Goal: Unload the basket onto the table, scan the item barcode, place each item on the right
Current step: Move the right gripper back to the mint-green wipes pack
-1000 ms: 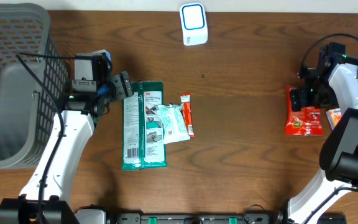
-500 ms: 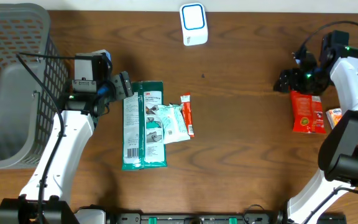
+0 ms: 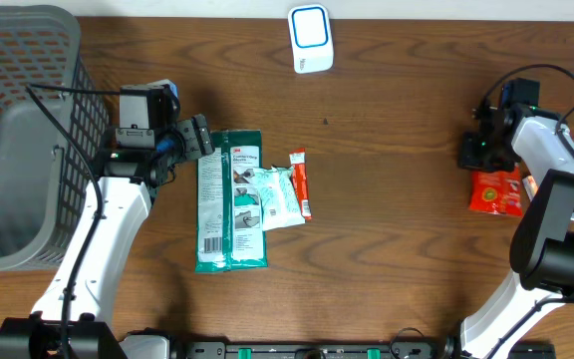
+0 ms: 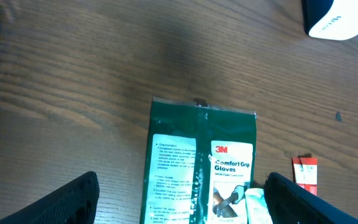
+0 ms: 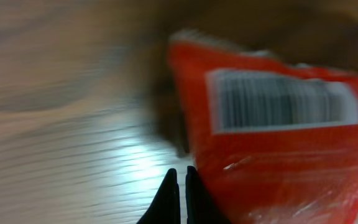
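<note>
Red pouch (image 5: 278, 168) with white black-barred label (image 5: 284, 102), dark green glove pack (image 4: 201, 168), white scanner (image 3: 310, 38) blue-ringed, brown wood-grain table (image 3: 397, 249)

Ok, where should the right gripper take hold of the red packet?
Probably the thin edge of the red packet nearest the right gripper, coming in low from that side. It lies flat on the table, so only an edge can be pinched, and that edge leaves the barcode label uncovered.

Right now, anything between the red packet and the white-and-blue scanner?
Nothing visible: bare table between the red packet and the white-and-blue scanner. The green 3M glove pack lies well off that line.
</note>
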Controlling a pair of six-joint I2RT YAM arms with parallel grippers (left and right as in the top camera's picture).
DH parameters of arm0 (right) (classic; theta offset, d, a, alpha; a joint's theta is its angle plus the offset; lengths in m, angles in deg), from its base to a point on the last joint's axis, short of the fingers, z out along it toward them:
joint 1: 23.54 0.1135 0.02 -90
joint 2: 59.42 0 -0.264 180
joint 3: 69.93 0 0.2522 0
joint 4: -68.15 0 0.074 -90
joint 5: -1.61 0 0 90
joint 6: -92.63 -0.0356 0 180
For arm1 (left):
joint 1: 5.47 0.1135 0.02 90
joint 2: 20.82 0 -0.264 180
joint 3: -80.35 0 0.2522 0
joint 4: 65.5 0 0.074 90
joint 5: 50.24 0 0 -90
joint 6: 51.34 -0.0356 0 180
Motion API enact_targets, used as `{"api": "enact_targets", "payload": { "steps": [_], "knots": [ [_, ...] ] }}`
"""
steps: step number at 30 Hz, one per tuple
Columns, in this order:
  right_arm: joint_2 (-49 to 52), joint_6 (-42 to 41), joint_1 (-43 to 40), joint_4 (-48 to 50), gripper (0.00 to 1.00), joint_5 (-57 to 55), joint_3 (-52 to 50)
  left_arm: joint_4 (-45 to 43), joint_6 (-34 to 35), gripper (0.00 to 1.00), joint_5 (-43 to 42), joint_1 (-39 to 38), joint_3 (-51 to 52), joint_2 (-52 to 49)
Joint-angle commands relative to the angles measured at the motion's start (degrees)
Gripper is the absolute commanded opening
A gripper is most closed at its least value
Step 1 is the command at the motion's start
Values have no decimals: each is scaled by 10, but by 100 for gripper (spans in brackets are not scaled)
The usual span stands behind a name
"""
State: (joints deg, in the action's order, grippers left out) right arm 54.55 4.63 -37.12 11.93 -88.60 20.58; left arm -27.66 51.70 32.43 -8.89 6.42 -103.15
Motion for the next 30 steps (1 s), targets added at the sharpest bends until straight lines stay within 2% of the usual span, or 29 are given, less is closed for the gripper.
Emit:
{"api": "enact_targets", "payload": {
  "steps": [1,4,6,11,16,19,22,23,28,29,30],
  "knots": [
    [-5,-28,-4,3,7,-163,0,1,-8,86,5,1,-8,3],
    [-5,-28,-10,5,14,-195,0,1,-8,86,5,1,-8,3],
    [-5,-28,-14,9,14,-212,0,1,-8,86,5,1,-8,3],
    [-5,-21,-13,6,9,-214,13,1,-8,86,5,1,-8,3],
    [-14,-22,7,-74,6,-206,80,1,-8,86,5,1,-8,3],
    [-21,-22,32,-145,13,-132,142,1,-8,86,5,1,-8,3],
    [-28,-22,65,-195,14,6,186,1,-8,86,5,1,-8,3],
    [-31,-22,77,-207,17,63,194,1,-8,86,5,1,-8,3],
    [-30,-22,130,-199,44,284,198,1,-8,86,5,1,-8,3],
    [-30,-22,143,-195,61,323,198,1,-8,86,5,1,-8,3],
    [-30,-22,150,-193,69,339,198,1,-8,86,5,1,-8,3]
  ]
}}
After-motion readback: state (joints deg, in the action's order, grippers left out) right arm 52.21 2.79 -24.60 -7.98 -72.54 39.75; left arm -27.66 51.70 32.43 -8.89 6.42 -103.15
